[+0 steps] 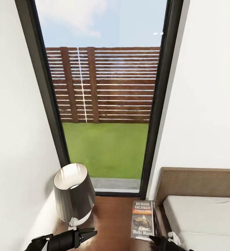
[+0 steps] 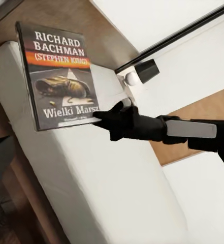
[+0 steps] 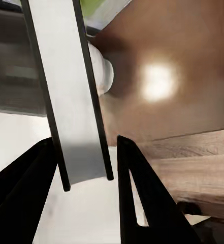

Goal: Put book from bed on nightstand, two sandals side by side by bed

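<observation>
Where gripped, book [image 3: 73,91] between right fingers [image 3: 137,188]

Head camera looks down over the nightstand [image 1: 111,212] toward the window [image 1: 104,94]; both wrist cameras sit close, sharing the book [image 2: 58,76]

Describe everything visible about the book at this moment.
The book is a thick hardcover with a dark grey cover, white "RICHARD BACHMAN" lettering, an orange band and a dark picture above the title. The right gripper pinches its lower edge, with the fingers on either side of the pale page block. It is held up, cover toward the head camera, at the nightstand's edge nearest the bed. Whether it touches the nightstand cannot be told.
</observation>
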Motion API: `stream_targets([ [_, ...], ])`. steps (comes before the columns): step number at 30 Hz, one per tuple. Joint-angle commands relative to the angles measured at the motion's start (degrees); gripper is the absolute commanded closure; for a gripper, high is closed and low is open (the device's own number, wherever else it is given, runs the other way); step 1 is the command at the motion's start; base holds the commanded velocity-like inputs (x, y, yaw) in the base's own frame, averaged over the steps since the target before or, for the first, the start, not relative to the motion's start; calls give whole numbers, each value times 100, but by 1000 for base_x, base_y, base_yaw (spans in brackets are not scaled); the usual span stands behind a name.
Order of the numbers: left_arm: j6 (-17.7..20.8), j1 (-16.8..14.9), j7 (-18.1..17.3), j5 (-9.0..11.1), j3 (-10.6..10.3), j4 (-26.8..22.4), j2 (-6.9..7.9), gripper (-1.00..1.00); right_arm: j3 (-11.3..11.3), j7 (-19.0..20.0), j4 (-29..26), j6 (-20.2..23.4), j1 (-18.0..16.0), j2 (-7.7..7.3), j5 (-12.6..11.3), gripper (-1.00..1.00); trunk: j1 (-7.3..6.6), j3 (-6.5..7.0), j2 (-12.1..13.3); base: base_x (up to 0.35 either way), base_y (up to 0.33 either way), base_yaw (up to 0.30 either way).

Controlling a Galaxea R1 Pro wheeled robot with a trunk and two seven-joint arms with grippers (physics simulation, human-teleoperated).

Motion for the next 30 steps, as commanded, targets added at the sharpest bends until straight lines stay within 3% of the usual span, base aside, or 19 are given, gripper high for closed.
stream_targets([
  [1,62,-4,-20,11,4,-2,4,-100,67,5,0,111,-2,156,4,100,4,-15,-13,0,0,0],
  [5,63,-4,-18,12,9,-2,2,-100,68,4,-12,207,-5,577,11,100,4,-15,-13,0,0,0],
  [8,63,-4,-18,12,12,-2,6,-100,67,4,-82,230,-9,810,12,100,4,-15,-13,0,0,0],
  [15,63,-4,-17,12,13,-2,10,-100,59,-2,-516,320,-22,912,4,100,4,-15,-13,0,0,0],
  [22,60,-4,-18,12,13,-2,6,-100,57,-12,-881,1063,-44,925,-30,100,4,-15,-13,0,0,0],
  [23,57,-4,-18,14,8,-2,9,-100,50,-11,-1063,1689,-60,920,-51,100,4,-15,-13,0,0,0],
  [30,62,3,-18,19,9,1,10,-100,49,-7,-1106,1901,-63,912,-57,100,48,-51,-93,0,0,0],
])
